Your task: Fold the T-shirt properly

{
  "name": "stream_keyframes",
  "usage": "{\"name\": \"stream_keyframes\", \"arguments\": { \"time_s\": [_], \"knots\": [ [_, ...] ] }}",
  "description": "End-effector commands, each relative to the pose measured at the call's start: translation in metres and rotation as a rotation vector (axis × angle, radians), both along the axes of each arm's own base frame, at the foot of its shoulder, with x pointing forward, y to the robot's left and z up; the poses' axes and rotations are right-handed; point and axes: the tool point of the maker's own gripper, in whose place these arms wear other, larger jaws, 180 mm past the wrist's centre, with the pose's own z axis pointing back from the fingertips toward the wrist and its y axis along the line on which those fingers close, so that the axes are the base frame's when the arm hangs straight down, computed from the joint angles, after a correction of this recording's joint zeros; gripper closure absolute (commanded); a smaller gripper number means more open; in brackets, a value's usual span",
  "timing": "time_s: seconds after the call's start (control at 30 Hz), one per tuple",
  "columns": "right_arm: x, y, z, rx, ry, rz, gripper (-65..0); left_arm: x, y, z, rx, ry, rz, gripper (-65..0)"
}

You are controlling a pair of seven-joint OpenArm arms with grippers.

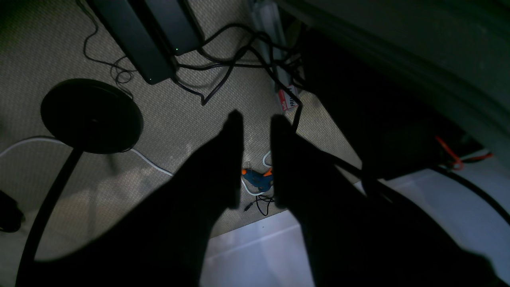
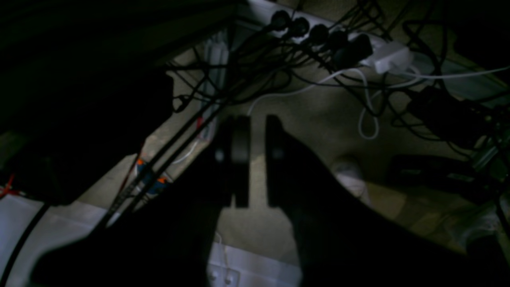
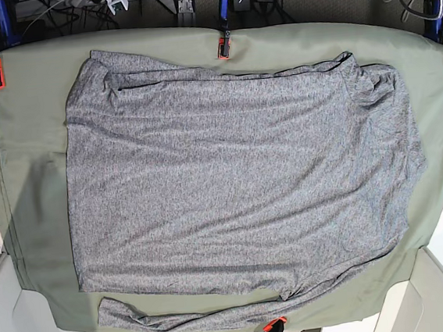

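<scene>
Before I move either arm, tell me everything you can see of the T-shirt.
The T-shirt is heather-grey, seemingly soft, thin knit. It lies unfolded on the olive-green cloth, its broad body lightly wrinkled. Fabric bunches at the upper right; a narrow strip, probably a sleeve, curves along the bottom edge. Neither pincer touches it.

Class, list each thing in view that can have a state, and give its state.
T-shirt: spread on the table, unfolded, one long strip of fabric lying along the near edge.
Table cloth: laid over the table, creased at its left side.
Left gripper: open, nothing between its fingertips.
Right gripper: open slightly, holding nothing.
Black cables: loose and tangled.
</scene>
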Motion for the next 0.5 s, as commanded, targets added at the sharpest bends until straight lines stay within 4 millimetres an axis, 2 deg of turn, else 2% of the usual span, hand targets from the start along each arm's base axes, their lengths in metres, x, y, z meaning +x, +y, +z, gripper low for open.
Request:
{"name": "stream_keyframes", "arguments": {
  "time_s": [0.0, 0.17, 0.47],
  "knots": [
    [0.002, 0.002, 0.001, 0.02, -0.009, -0.002, -5.7, 0.0, -0.006, 0.001, -0.022, -0.002, 0.001, -11.8],
    [0.001, 0.008, 0.002, 0.054, -0.003, 0.002, -5.8, -0.004, -0.018, 0.004, -0.086, 0.018, -0.006, -11.8],
    [0.001, 0.008, 0.002, 0.054, -0.003, 0.003, -5.7, -0.008, -0.018, 0.004, -0.088, 0.024, -0.006, -11.8]
  ]
}}
